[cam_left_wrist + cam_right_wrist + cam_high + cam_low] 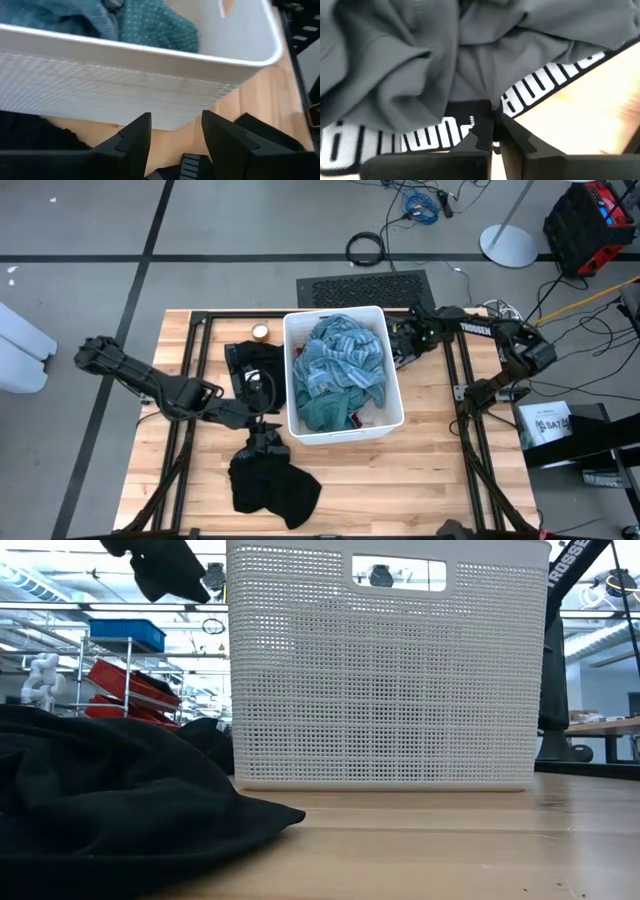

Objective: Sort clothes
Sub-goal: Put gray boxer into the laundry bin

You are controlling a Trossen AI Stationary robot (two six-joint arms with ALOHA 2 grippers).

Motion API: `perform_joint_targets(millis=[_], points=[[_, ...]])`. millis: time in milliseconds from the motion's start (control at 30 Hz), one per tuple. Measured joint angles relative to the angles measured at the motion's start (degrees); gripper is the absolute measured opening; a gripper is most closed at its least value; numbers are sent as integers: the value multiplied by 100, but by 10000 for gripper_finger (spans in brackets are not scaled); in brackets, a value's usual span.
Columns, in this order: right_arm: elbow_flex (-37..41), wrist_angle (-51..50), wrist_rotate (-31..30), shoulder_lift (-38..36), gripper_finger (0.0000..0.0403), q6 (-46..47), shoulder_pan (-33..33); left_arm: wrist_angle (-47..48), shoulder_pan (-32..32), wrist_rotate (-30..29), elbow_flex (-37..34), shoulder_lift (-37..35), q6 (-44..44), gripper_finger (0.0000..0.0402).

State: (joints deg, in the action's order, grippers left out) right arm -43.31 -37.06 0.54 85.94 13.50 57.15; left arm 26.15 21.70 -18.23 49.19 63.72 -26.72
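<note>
Black clothes [272, 485] lie heaped on the wooden table [420, 470] at its near edge, in front of the left gripper [262, 393], whose fingers stand spread and empty beside the white bin [394, 395]. Teal-grey striped clothes [338, 365] fill that bin. Farther back, the right gripper [495, 125] is clenched on a grey garment's lettered waistband [540, 82].

Grey concrete floor [230, 230] crossed by dark tape lines [150, 230], with a black ribbed mat [365, 288] just behind the wooden table [400, 480], a coiled black cable [366, 248] and a blue cable bundle [422, 206] farther back. Round white stand base [508, 246] and a red-and-black case [596, 220] off toward the far right corner. Beyond the table at tabletop level, metal shelving [120, 680] holding blue [125, 634] and red bins [135, 690], under bright ceiling strip lights [30, 580].
</note>
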Motion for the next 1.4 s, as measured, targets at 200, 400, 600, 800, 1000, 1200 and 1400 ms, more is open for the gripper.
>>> perform_joint_targets(millis=[200,400,600,800,1000,1200,1400], points=[[0,-365,251,-278,2,69,-251,-41,238,14,4,-1,-4,184],[-161,-716,238,-1298,1,192,-404,-242,437,31,4,-123,6,184],[-675,-958,798,-2682,1,377,-407,-1108,639,29,5,-379,508,184],[-1252,-955,1544,-3888,0,757,-610,-2690,814,176,7,-395,1698,184],[-1864,-629,2032,-4661,0,1239,-1104,-3682,811,182,9,-268,2374,184],[-2103,328,2456,-5271,0,1954,-1736,-4154,806,180,9,39,2768,184],[-2105,732,2539,-5702,0,2446,-2222,-5159,806,151,9,586,3128,184]])
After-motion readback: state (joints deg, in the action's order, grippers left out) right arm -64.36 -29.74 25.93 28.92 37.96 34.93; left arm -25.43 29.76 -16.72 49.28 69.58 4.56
